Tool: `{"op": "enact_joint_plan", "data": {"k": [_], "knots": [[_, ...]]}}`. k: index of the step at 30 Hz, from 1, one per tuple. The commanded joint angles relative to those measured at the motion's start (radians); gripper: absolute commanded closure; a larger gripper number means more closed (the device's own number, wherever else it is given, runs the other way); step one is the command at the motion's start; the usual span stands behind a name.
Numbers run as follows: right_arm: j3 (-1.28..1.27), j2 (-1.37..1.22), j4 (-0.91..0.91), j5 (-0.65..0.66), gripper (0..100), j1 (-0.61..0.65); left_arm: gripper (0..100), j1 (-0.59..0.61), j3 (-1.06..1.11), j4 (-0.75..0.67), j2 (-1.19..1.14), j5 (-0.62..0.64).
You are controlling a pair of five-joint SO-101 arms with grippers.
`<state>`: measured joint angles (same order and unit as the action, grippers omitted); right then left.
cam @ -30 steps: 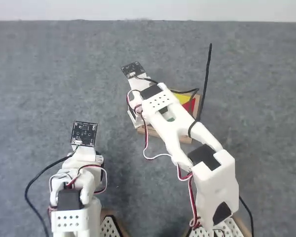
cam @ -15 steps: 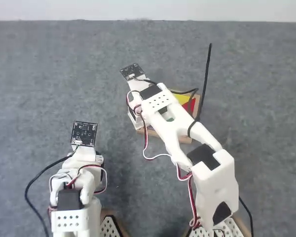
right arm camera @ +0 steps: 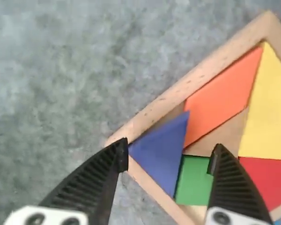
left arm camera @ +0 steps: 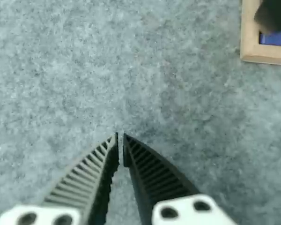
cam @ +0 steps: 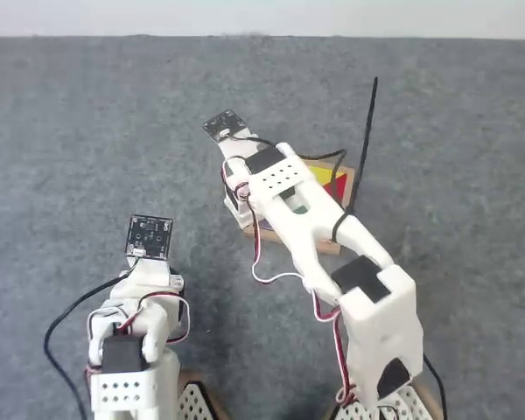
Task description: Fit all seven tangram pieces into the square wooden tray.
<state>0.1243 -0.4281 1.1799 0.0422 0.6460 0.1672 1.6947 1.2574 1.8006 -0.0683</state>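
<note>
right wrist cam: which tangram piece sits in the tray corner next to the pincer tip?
The blue triangle. It sits in the tray corner, between the open right pincer tips. Green borders it; orange, yellow and red lie farther in.

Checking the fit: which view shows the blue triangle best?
Right wrist view: the blue triangle lies nearly whole, against the tray rim. Left wrist catches a blue sliver; in the high view the right arm covers it.
</note>
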Motion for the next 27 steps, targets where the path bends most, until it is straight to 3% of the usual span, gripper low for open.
{"op": "enact_joint_plan", "data": {"k": [1,15,18,27], "knots": [[0.032,0.137,0.007,0.023,72.5,-0.022,98,-0.005,-0.010,0.003,0.017,-0.002],[-0.466,0.343,-0.440,0.106,90.8,-0.102,98,-0.005,-0.010,0.003,0.017,-0.002],[-0.471,0.332,-0.447,0.107,95.4,-0.097,98,-0.005,-0.010,0.003,0.017,-0.002],[-0.394,0.203,-0.444,0.109,95.6,-0.096,98,-0.005,-0.010,0.003,0.017,-0.002]]}}
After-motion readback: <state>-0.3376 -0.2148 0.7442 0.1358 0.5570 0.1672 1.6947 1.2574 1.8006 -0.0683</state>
